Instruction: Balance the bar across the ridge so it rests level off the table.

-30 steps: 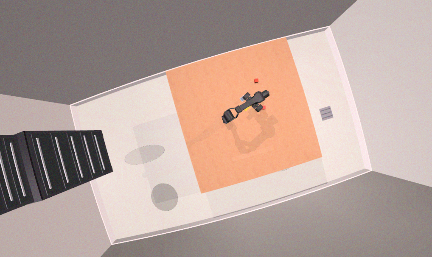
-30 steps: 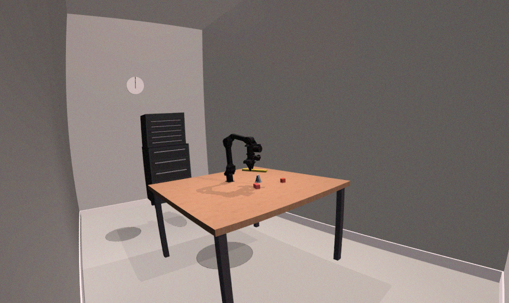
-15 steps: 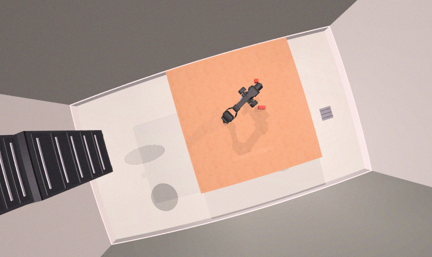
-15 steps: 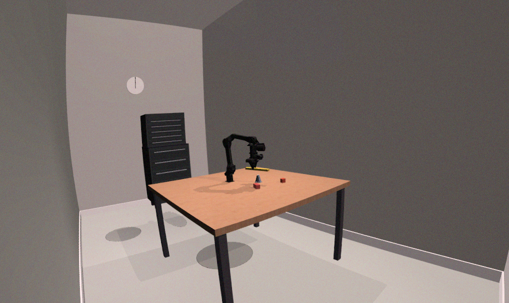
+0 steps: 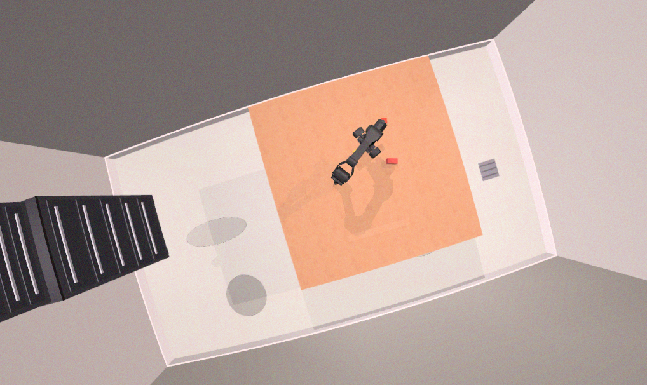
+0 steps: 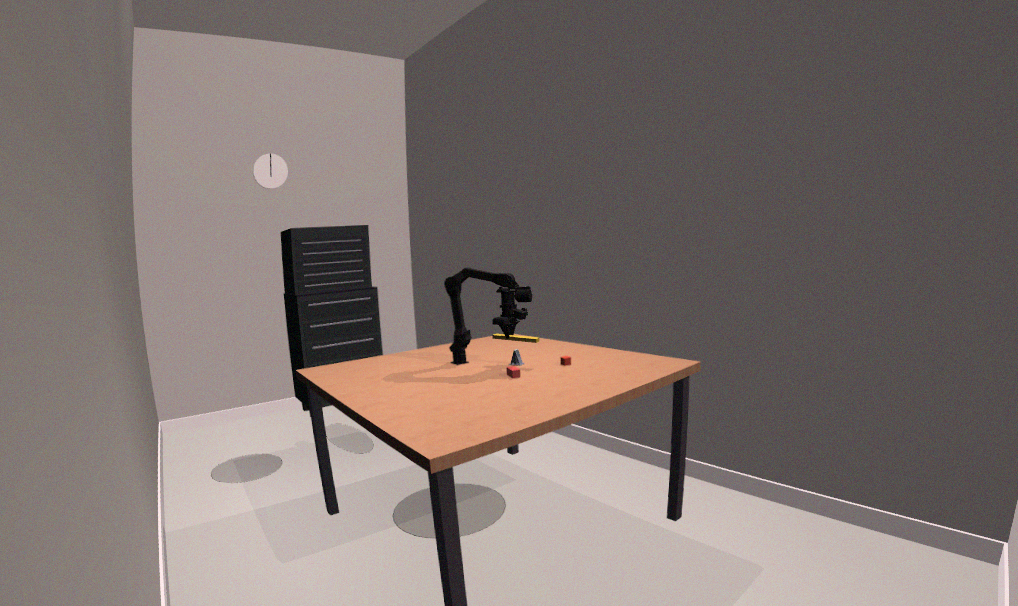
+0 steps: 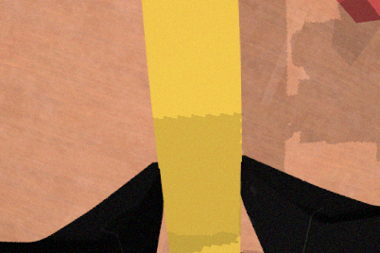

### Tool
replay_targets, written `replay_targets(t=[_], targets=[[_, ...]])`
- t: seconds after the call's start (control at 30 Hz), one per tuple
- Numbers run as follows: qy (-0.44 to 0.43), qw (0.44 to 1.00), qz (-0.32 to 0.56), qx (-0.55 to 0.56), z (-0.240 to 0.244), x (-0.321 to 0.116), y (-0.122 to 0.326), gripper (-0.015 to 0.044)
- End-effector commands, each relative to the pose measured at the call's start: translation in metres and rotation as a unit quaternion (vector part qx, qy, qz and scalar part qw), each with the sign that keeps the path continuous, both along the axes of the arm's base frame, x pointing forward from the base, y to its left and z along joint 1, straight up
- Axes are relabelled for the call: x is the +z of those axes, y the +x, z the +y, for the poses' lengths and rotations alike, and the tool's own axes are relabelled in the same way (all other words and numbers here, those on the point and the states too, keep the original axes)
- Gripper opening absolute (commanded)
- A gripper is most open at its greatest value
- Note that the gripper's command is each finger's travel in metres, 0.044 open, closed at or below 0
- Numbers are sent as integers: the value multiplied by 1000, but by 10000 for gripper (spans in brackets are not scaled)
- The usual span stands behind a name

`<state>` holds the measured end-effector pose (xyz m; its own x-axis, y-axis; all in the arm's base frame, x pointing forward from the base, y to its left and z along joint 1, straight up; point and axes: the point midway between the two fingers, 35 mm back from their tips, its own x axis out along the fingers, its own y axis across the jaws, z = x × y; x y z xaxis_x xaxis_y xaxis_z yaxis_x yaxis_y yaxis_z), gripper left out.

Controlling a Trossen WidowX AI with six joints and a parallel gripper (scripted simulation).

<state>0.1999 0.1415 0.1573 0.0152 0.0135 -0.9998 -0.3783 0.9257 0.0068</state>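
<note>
My gripper point(image 6: 507, 335) point(image 7: 198, 168) is shut on the yellow bar point(image 6: 526, 338) point(image 7: 194, 62) and holds it above the table point(image 5: 316, 243) point(image 6: 430, 402). The bar runs lengthwise away between the fingers in the wrist view. The small grey ridge point(image 6: 516, 359) stands on the table. In the exterior view the bar hangs higher than the ridge, with a visible gap between them. The ridge does not show in the wrist view, where the bar hides what is under it. In the top view the arm hides the ridge and nearly all of the bar.
One red block point(image 5: 391, 161) point(image 6: 513, 372) lies on the table near the ridge. Another red block point(image 5: 384, 119) point(image 6: 565, 360) lies farther from the arm base, partly covered by the arm in the top view. Part of a red block point(image 7: 361, 3) shows right of the bar in the wrist view.
</note>
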Motion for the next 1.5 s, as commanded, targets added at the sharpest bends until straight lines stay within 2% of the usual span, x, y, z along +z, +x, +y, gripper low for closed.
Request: replay_targets(t=[0.0, 0.67, 1.47], targets=[[0, 1000, -2, -3, 1, -5, -1, 0], [0, 1000, -2, -4, 1, -37, 0, 0], [0, 1000, -2, -4, 1, -38, 0, 0]])
